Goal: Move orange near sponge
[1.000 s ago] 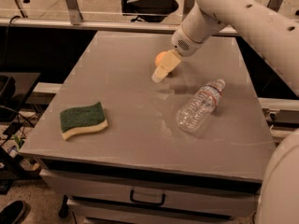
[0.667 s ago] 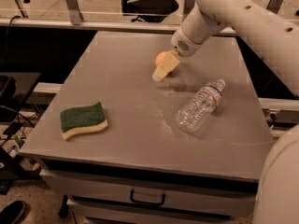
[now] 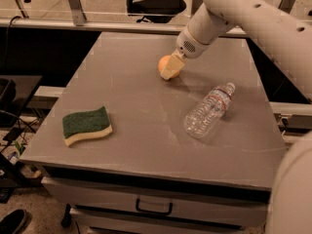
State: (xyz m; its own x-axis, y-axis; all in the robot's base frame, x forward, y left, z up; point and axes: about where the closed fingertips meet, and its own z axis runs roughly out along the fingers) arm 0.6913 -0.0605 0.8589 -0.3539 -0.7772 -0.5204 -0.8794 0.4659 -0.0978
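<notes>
The orange (image 3: 163,62) rests on the grey table (image 3: 146,130) at the far middle, partly hidden behind the tip of my gripper (image 3: 170,70). The gripper reaches down from the white arm at the upper right and sits right against the orange, at table level. The sponge (image 3: 87,126), with a dark green top and a pale yellow base, lies flat near the table's front left corner, well apart from the orange and the gripper.
A clear plastic bottle (image 3: 209,111) lies on its side at the right of the table, between the orange and the front right. The white arm (image 3: 253,18) spans the upper right. A drawer handle (image 3: 153,209) shows below the front edge.
</notes>
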